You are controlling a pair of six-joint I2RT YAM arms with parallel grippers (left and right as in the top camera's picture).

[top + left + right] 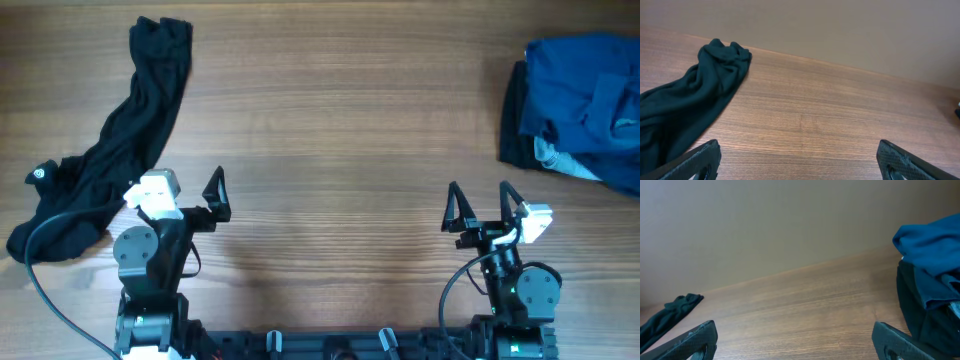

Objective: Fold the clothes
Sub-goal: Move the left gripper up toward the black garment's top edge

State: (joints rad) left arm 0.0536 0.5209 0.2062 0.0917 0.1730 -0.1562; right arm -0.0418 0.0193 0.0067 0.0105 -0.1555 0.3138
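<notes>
A long black garment [120, 140] lies crumpled along the left of the wooden table, from the far edge down to the left edge. It also shows in the left wrist view [690, 100] and faintly in the right wrist view [670, 312]. A heap of blue and dark clothes [585, 110] lies at the far right, also in the right wrist view [930, 280]. My left gripper [175, 190] is open and empty, just right of the black garment's lower part. My right gripper [480, 205] is open and empty, below and left of the blue heap.
Bare wooden tabletop [330, 150] stretches between the two piles. Both arm bases stand at the near edge, with a black cable [50, 290] looping at the lower left.
</notes>
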